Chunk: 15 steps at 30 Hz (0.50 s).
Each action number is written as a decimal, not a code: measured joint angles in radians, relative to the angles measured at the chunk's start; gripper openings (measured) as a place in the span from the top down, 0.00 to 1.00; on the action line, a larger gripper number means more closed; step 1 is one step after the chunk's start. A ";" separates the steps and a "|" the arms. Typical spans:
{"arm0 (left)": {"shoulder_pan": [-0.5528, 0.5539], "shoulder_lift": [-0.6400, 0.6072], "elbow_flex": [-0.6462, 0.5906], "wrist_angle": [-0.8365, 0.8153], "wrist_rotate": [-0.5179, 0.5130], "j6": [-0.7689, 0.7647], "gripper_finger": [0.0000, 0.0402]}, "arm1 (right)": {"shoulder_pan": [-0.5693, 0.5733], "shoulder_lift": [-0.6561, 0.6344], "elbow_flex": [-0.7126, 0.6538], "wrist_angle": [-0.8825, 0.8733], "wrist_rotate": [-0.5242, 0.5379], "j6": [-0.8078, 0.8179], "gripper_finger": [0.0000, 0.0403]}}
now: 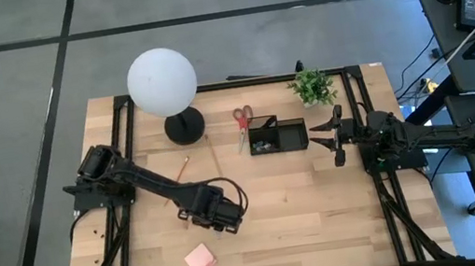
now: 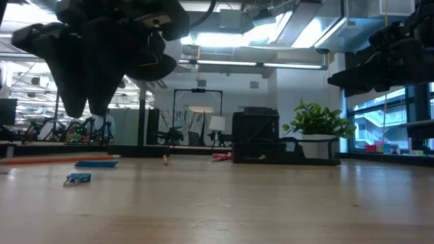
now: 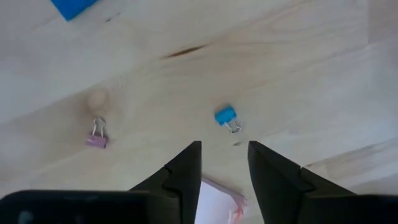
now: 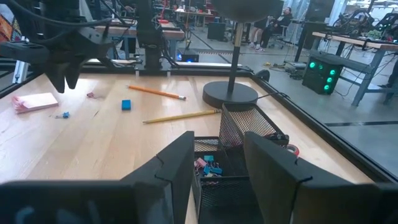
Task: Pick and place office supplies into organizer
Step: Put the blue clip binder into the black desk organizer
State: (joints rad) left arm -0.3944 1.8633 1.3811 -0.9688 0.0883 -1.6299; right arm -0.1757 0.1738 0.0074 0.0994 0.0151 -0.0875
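Left gripper point(image 3: 224, 163) hovers with fingers apart over a tiny blue binder clip point(image 3: 226, 117) lying on the surface, at twelve o'clock from them. It looks light and slippery; pinching its body seems best.

One camera looks straight down on the whole tabletop point(image 1: 324, 205). Another sits at tabletop level, facing across into the room. Each wrist camera looks past its own fingers: the left close above the wood, the right toward the mesh organizer point(image 4: 239, 140), which the overhead and low views also show.
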 joint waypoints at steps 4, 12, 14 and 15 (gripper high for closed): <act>-0.016 0.007 0.000 0.000 0.000 -0.099 0.67 | 0.000 0.000 0.000 0.000 0.000 0.002 0.64; -0.041 0.101 0.000 0.040 0.049 -0.191 0.68 | 0.000 0.000 0.000 -0.002 0.000 -0.004 0.64; -0.036 0.122 0.000 0.079 0.054 -0.191 0.68 | 0.000 0.000 0.000 -0.004 0.000 -0.013 0.64; -0.033 0.130 0.000 0.102 0.053 -0.191 0.68 | 0.000 0.000 0.000 -0.004 0.000 -0.019 0.64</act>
State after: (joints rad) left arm -0.4276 1.9932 1.3808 -0.8669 0.1408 -1.8212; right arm -0.1757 0.1738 0.0074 0.0952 0.0151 -0.1070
